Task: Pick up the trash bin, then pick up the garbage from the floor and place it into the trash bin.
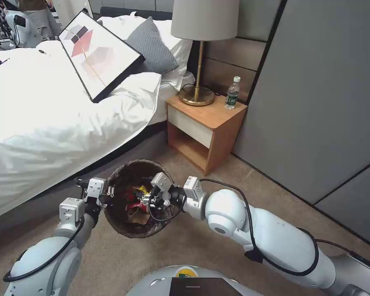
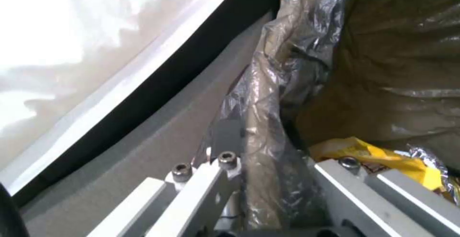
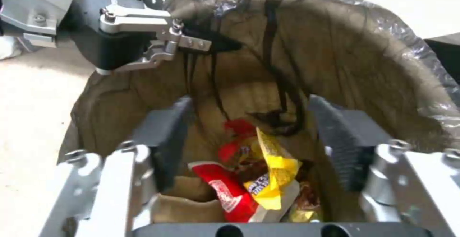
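Litter (image 3: 254, 179) already lies in the bottom of the trash bin (image 1: 123, 230), which hangs off the carpet beside the bed, the left gripper (image 1: 107, 192) pinching its bagged rim. The right gripper (image 3: 249, 140) sits over the mouth, fingers spread and empty. To my eye, lifting it straight up matters, clear of the loose bag (image 3: 383, 50), while the left keeps the rim level.

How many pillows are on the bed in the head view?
2. A grey pillow leans against a white pillow at the head of the bed, beside the lamp. The framed picture propped there may hide others.
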Controlling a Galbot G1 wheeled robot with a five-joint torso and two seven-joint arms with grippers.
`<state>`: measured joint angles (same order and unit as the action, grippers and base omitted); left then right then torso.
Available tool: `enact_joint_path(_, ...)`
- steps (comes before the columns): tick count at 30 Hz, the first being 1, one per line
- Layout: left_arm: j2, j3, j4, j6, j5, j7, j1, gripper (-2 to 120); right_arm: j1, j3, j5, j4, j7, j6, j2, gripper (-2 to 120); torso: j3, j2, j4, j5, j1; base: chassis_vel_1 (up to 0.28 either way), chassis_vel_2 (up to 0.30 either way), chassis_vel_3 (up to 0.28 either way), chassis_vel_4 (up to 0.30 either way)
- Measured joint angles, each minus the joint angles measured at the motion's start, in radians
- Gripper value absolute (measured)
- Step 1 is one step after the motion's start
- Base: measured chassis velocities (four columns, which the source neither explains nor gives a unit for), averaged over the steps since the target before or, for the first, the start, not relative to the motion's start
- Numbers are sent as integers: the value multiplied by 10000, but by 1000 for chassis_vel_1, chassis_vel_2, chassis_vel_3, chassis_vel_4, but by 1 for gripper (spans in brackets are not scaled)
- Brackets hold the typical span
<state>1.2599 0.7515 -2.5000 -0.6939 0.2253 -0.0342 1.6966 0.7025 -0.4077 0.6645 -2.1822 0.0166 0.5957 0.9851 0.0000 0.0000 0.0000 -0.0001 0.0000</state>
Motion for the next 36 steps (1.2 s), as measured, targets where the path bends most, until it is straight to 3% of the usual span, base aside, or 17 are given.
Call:
enact_joint_path(7, 52, 13, 0, 2, -16, 0, 18, 3, -40, 48, 3, -61, 44, -9, -2, 86, 0, 0, 0, 1, 0, 0, 0, 0, 0)
enact_joint_path(11, 101, 23, 0, 7, -36, 2, 38, 3, 21, 642, 269, -549, 258, -47, -80, 99, 0, 0, 0, 1, 0, 0, 0, 0, 0)
enact_joint_path(20, 233, 48, 0, 19, -114, 26, 67, 3, 409, 2341, 610, -1175, 214, -691, -546, 100, 0, 0, -1, 2, 0, 0, 0, 0, 0)
enact_joint_path(26, 296, 212, 0, 32, -69, 42, 131, 3, 1477, 3690, 656, -1455, 511, -1219, -1044, 100, 0, 0, 0, 3, 0, 0, 0, 0, 0)
enact_joint_path(31, 380, 238, 0, 35, -34, 87, 112, 3, 2533, 4795, 368, -1576, 816, -1640, -1200, 100, 0, 0, -1, 3, 0, 0, 0, 0, 0)
enact_joint_path(36, 574, 222, 0, 45, -82, 96, 137, 3, 4285, 6223, -988, -1458, 1099, -2486, -816, 100, 0, 0, 3, 3, 0, 0, 0, 0, 0)
